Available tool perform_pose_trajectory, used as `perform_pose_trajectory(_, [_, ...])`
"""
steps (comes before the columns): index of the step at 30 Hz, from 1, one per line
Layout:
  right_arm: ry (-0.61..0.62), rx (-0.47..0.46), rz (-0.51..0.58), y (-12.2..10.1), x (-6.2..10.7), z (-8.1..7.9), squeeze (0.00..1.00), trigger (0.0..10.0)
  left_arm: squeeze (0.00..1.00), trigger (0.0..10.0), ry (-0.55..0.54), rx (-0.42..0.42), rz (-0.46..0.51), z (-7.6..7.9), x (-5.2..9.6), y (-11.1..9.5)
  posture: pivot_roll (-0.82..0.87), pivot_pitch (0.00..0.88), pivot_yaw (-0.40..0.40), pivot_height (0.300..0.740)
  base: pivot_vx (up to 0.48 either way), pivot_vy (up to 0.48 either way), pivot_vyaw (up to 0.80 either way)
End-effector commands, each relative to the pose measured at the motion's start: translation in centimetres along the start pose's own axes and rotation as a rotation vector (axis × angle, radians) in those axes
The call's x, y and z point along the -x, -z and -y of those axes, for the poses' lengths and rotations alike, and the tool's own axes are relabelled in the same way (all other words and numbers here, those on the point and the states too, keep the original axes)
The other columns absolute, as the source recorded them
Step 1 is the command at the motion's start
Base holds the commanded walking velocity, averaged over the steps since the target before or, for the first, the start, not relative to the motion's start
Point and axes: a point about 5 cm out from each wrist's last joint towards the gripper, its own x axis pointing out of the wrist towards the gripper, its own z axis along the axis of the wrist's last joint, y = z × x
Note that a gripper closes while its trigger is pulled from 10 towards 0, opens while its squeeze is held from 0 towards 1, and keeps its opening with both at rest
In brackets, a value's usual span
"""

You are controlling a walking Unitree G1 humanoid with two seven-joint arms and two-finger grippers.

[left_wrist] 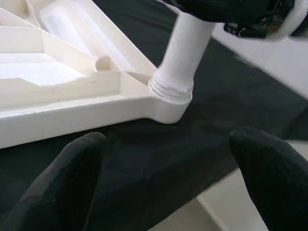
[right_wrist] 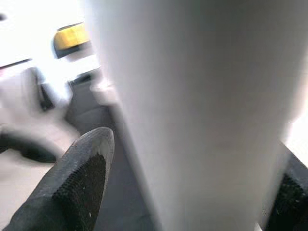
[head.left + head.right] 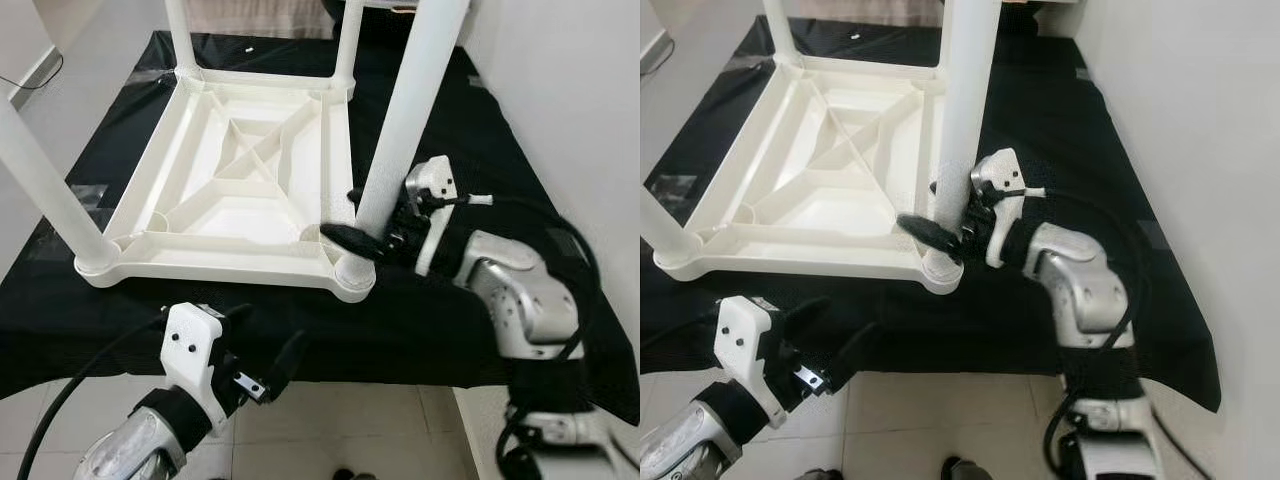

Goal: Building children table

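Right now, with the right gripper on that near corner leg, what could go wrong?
The leg stands upright in its corner socket, but turning it may cross-thread the joint. The right gripper holds low near the base, so the leg's top could swing. The left gripper is open, off the tabletop, which may slide.

Near-right table leg (image 3: pixel 410 110) runs out past my top edge. Right wrist view badly blurred; I can't make out the yellow object (image 2: pixel 71 37). Far legs (image 3: pixel 180 35) cropped too.
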Motion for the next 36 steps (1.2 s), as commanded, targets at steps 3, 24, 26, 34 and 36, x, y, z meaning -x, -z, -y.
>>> perform_pose_trajectory(3, [-0.109, 0.021, -0.007, -0.6, -0.1, 1.1, 0.00, 10.0, 0.00, 10.0, 0.011, -0.027, -0.045, 0.3, 0.6, 0.5, 0.17, 0.248, -0.093, 0.740, 0.000, 0.000, 0.00])
perform_pose_trajectory(24, [-0.349, -0.012, 0.032, -2.2, 0.4, 3.1, 0.00, 0.0, 0.00, 10.0, -0.001, -0.045, -0.022, 0.0, 0.6, -0.1, 0.17, 0.230, -0.096, 0.740, 0.000, 0.000, 0.00])
perform_pose_trajectory(26, [-0.262, -0.025, 0.045, -1.1, 0.5, 2.8, 0.00, 0.0, 0.00, 10.0, 0.004, -0.042, -0.021, 0.1, 0.6, -0.1, 0.15, 0.232, -0.099, 0.740, 0.000, 0.000, 0.00])
perform_pose_trajectory(34, [0.806, -0.207, -0.201, 8.7, 0.6, -2.1, 0.00, 0.0, 0.00, 10.0, 0.003, -0.041, -0.016, -0.6, 0.5, -0.2, 0.12, 0.225, -0.081, 0.740, 0.000, 0.000, 0.00])
perform_pose_trajectory(36, [0.970, -0.171, -0.253, 9.4, 1.1, -3.3, 0.00, 0.0, 0.00, 10.0, 0.011, -0.040, -0.010, -0.6, 0.3, -0.3, 0.12, 0.218, -0.066, 0.740, 0.000, 0.000, 0.00])
